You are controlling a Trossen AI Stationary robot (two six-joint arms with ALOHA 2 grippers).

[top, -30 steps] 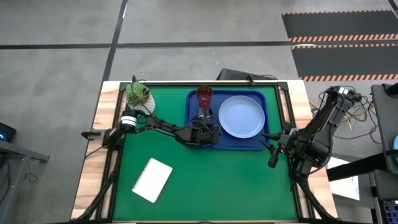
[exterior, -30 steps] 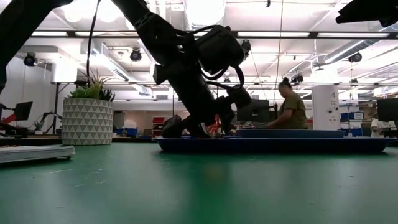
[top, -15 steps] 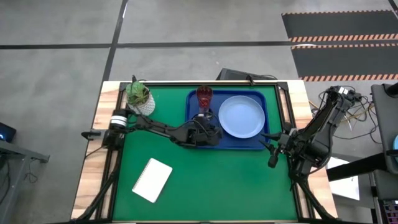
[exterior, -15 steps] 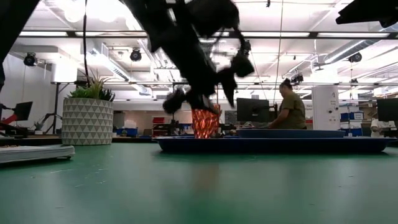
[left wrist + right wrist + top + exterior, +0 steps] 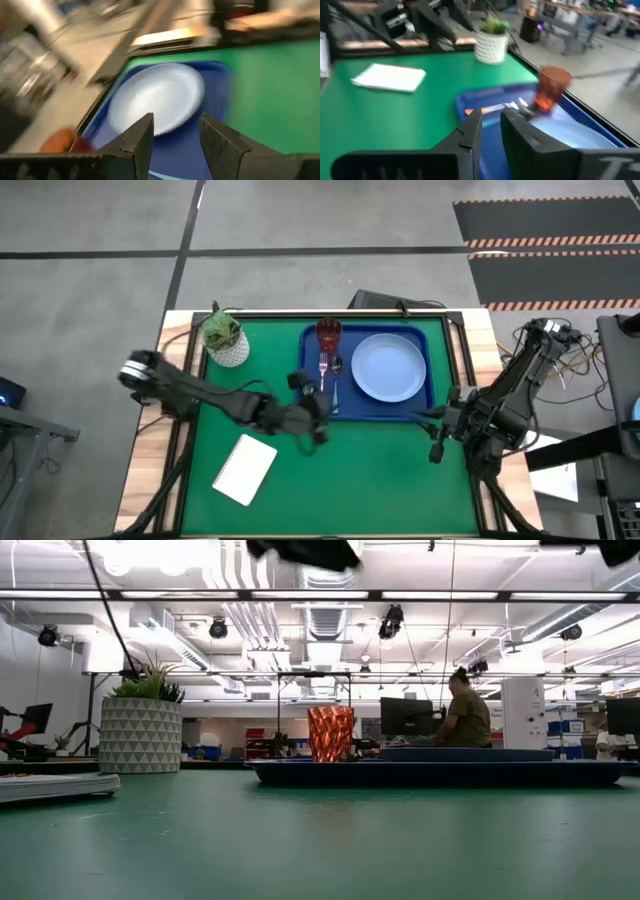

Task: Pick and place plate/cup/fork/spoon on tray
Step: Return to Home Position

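Note:
The dark-blue tray (image 5: 365, 408) lies on the green mat at the far right. On it, the light-blue plate (image 5: 388, 367) lies flat and the dark-red cup (image 5: 328, 333) stands upright in the far-left corner. The fork (image 5: 323, 372) and the spoon (image 5: 337, 368) lie side by side in front of the cup, left of the plate. My left gripper (image 5: 316, 416) is open and empty, raised over the tray's near-left part; in its wrist view (image 5: 175, 145) the plate (image 5: 155, 102) lies ahead. My right gripper (image 5: 435, 432) is nearly closed beside the tray's near-right corner.
A white pot with a green plant (image 5: 226, 338) stands at the mat's far left. A white notepad (image 5: 245, 469) lies near the front left. In the low view a person (image 5: 465, 710) sits in the room beyond the table.
My left gripper has risen from the tray's left part, out of the low view's top. It is still over the tray's near-left part. The fork and spoon now show lying on the tray, and the cup stands uncovered.

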